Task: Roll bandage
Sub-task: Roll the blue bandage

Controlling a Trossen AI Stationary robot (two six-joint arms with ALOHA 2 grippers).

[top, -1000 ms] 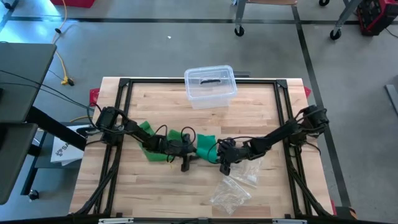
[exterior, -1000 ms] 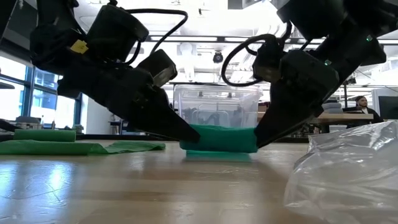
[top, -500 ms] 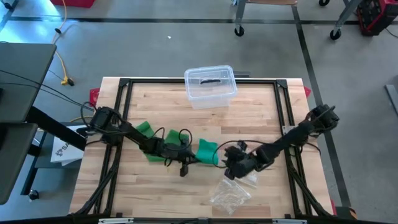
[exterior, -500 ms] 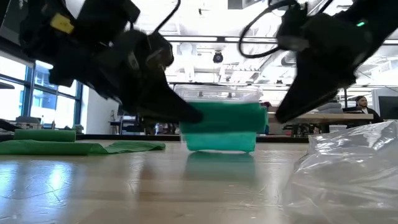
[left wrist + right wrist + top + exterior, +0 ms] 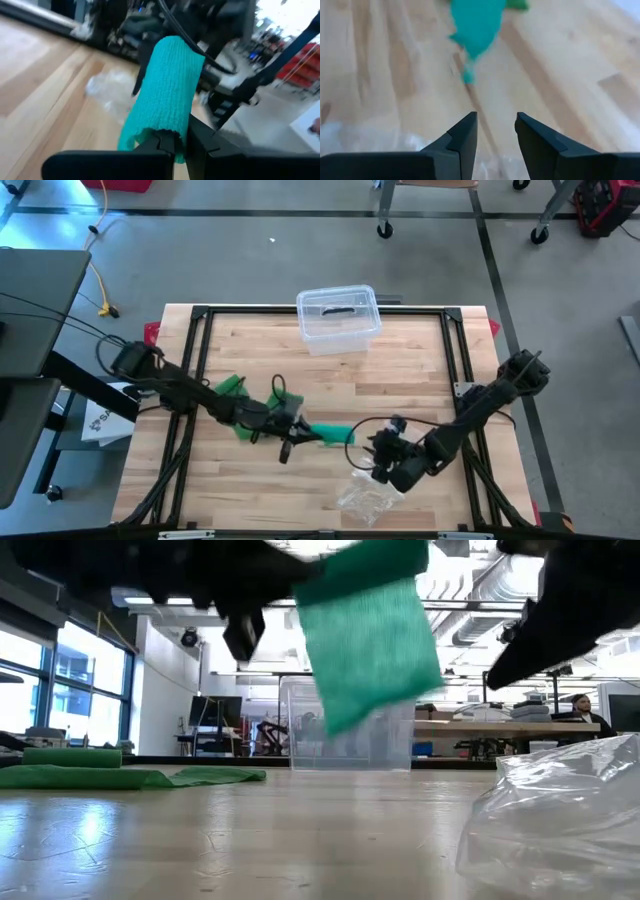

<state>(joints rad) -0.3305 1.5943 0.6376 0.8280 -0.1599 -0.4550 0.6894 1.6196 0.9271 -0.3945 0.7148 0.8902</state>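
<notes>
— Which step are we in?
— Our left hand (image 5: 175,142) is closed on one end of the green bandage (image 5: 370,630) and holds it lifted above the desk (image 5: 400,370). Our right hand (image 5: 495,131) waits nearby, open and empty.
— What next?
— We think the right hand must catch the free end. The plastic bag (image 5: 372,492) lies just beside it; the clear container (image 5: 338,318) is well apart.

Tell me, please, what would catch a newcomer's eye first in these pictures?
Most striking is the green bandage, lifted off the wooden table near its middle, pinched in the shut left end effector. The right end effector, open and empty, hovers above crinkled clear plastic bags at the table's front. A clear lidded box sits at the far edge.
</notes>
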